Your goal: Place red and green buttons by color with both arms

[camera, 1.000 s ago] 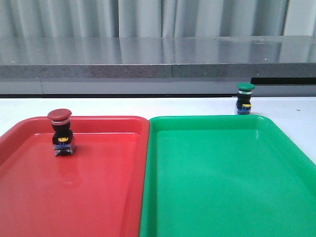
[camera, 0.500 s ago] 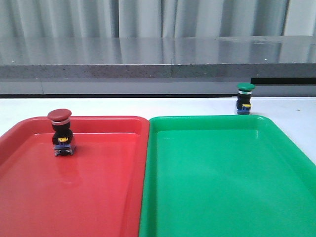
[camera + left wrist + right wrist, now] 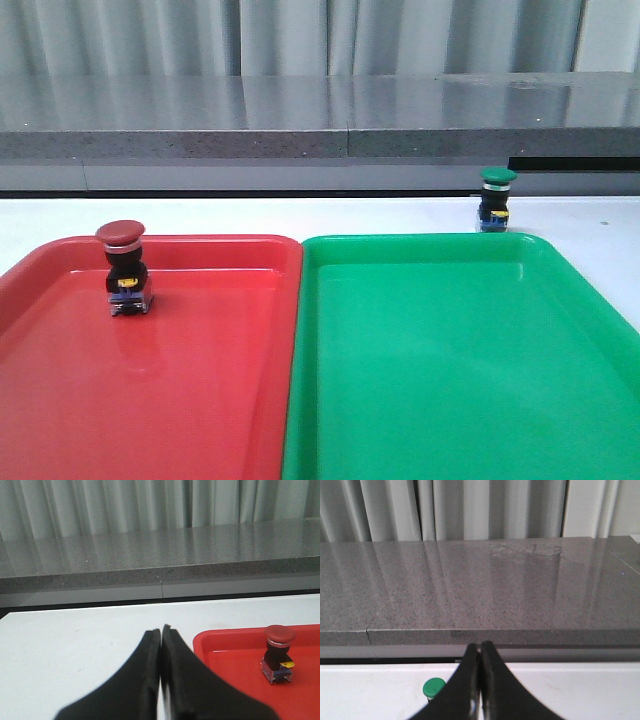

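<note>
Red button (image 3: 124,268) sits upright in red tray (image 3: 60,400), green button (image 3: 495,199) on table behind green tray (image 3: 450,400); both grippers, left (image 3: 161,631) & right (image 3: 479,646), pressed closed w/ nothing held, so right should open wide, then lower around the cap.

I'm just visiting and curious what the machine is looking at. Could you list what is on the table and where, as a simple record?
red button: upright inside the red tray, near its far left corner
green button: upright on the white table, just beyond the green tray's far edge, not in it
red tray: on the left
green tray: on the right, beside the red one, holds nothing
left gripper: shut, holds nothing
right gripper: shut, holds nothing
</note>
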Available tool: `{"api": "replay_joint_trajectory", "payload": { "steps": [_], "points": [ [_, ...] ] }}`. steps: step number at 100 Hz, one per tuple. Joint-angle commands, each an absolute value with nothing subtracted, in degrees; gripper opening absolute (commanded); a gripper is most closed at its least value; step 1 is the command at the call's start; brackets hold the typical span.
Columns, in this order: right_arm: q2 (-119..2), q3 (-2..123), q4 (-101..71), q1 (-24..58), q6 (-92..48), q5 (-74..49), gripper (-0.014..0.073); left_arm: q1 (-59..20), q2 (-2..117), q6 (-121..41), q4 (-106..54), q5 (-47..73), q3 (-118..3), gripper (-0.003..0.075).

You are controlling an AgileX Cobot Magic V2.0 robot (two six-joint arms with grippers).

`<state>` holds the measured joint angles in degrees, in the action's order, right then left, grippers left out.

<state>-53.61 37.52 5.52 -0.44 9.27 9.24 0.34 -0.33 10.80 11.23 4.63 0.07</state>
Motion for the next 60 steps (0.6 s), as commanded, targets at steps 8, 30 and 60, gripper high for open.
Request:
{"api": "replay_joint_trajectory", "payload": {
  "steps": [8,30,60],
  "points": [
    [-63.5,41.8,7.3,1.9,9.3,22.0,-0.0066,0.5,-2.2,10.9,10.8,0.0,1.5,-0.0019],
    [-75.1,43.4,13.1,4.8,9.3,27.4,0.0129,0.5,-2.2,10.9,10.8,0.0,1.5,-0.0019],
    [-85.8,43.4,14.4,4.9,9.3,31.6,0.0647,0.5,-2.2,10.9,10.8,0.0,1.5,-0.0019]
  ]
}}
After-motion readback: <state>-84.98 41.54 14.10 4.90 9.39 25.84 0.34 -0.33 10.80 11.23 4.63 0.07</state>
